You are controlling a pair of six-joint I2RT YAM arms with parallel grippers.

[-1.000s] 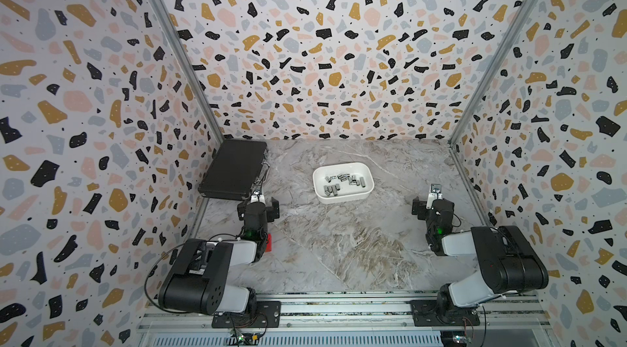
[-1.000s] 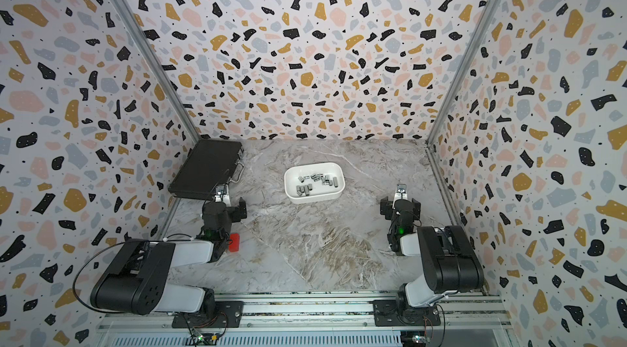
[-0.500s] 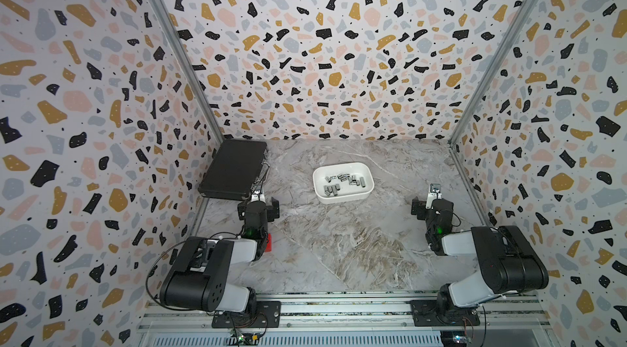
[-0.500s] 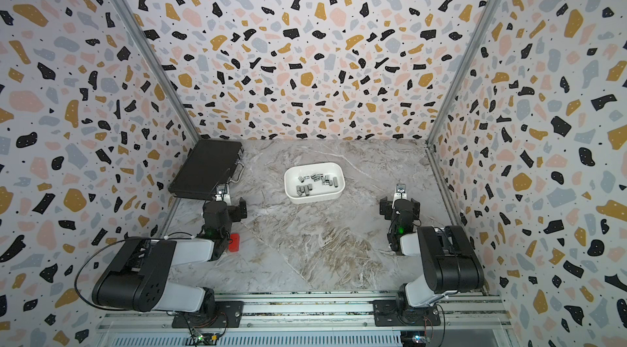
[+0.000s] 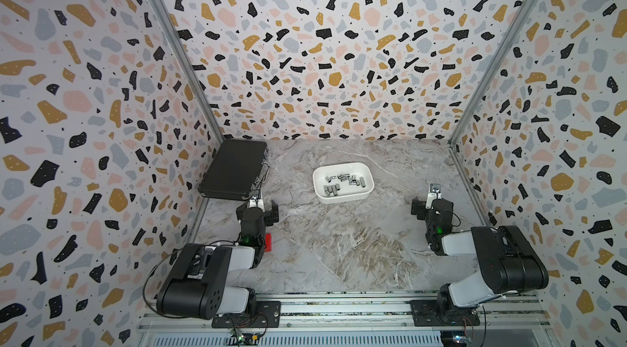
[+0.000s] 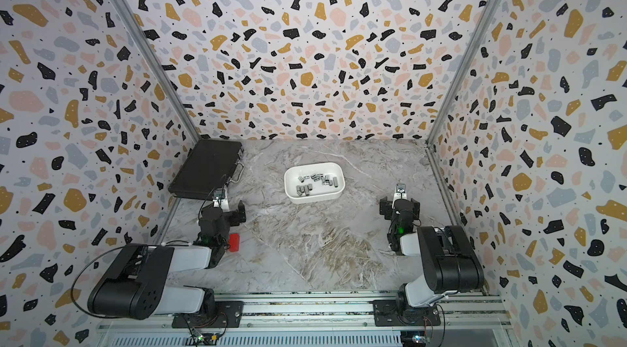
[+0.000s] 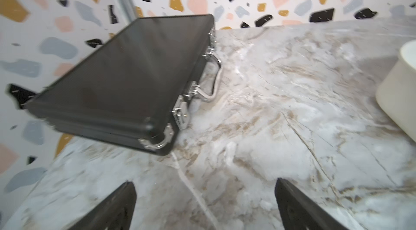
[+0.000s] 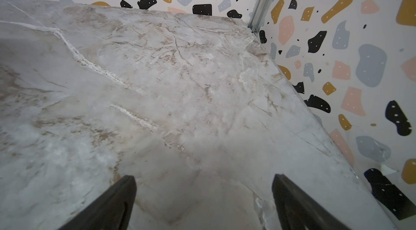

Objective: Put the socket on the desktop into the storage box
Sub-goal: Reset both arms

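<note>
The white storage box [image 5: 345, 197] [image 6: 316, 198] stands on the grey marble desktop [image 5: 339, 247] at mid-back, with several silver sockets [image 5: 344, 178] [image 6: 315, 178] lying inside it. No socket shows on the bare desktop in any view. My left gripper [image 5: 258, 209] [image 6: 231, 210] [image 7: 204, 188] rests low near the left wall, open and empty, in front of the black case. My right gripper [image 5: 429, 205] [image 6: 399, 207] [image 8: 203, 183] rests low near the right wall, open, with only marble between its fingers. The box's outer wall [image 7: 396, 96] shows in the left wrist view.
A closed black case [image 5: 234, 170] [image 7: 126, 75] with metal latches and handle lies at the back left against the wall. A small red object [image 5: 269, 242] [image 6: 234, 242] sits beside the left arm. Terrazzo-print walls enclose three sides; a metal rail [image 5: 339, 308] runs along the front.
</note>
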